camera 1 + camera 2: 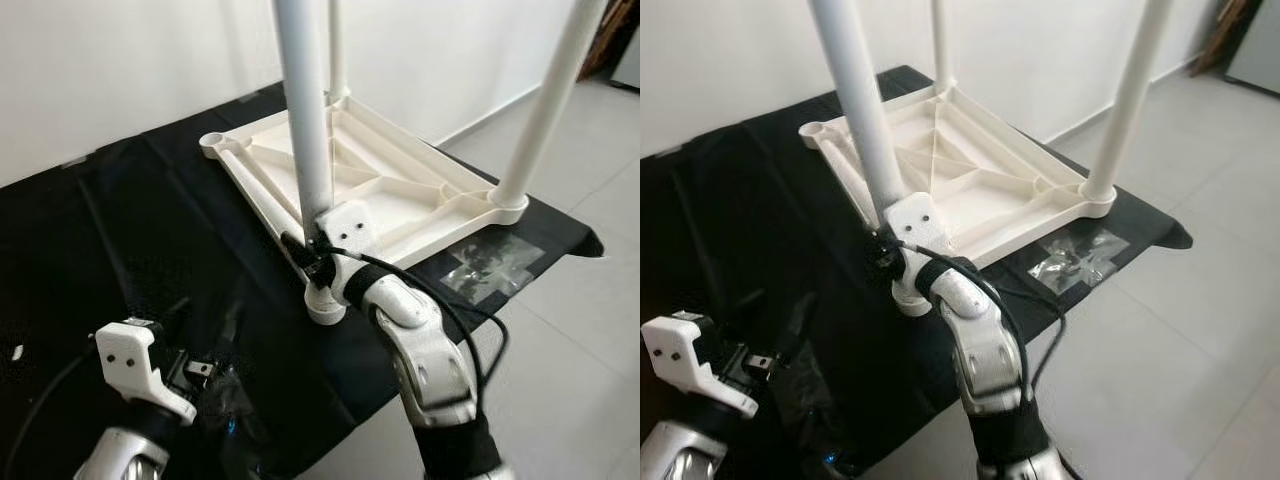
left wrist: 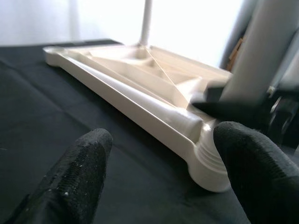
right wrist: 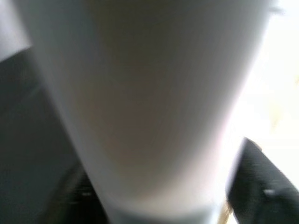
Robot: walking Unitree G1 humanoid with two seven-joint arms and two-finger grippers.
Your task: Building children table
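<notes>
A white plastic table top (image 1: 262, 190) lies upside down on a black cloth (image 1: 100, 230). Three white legs stand up from its corners: the near leg (image 1: 305, 110), a back leg (image 1: 337, 50) and a right leg (image 1: 550, 100). The far-left corner socket (image 1: 212, 142) holds no leg. My right gripper (image 1: 318, 255) is shut on the near leg just above its socket; the right wrist view has that leg (image 3: 149, 102) very close, with a black finger (image 3: 257, 179) beside it. My left gripper (image 2: 159, 154) is open, low over the cloth, facing the near corner with nothing between its fingers.
A clear plastic bag of small parts (image 1: 1070, 255) lies on the cloth's right edge. Grey tile floor (image 1: 580, 330) spreads to the right and front. A white wall (image 1: 120, 60) runs behind the cloth. A black cable loops off my right forearm (image 1: 430, 350).
</notes>
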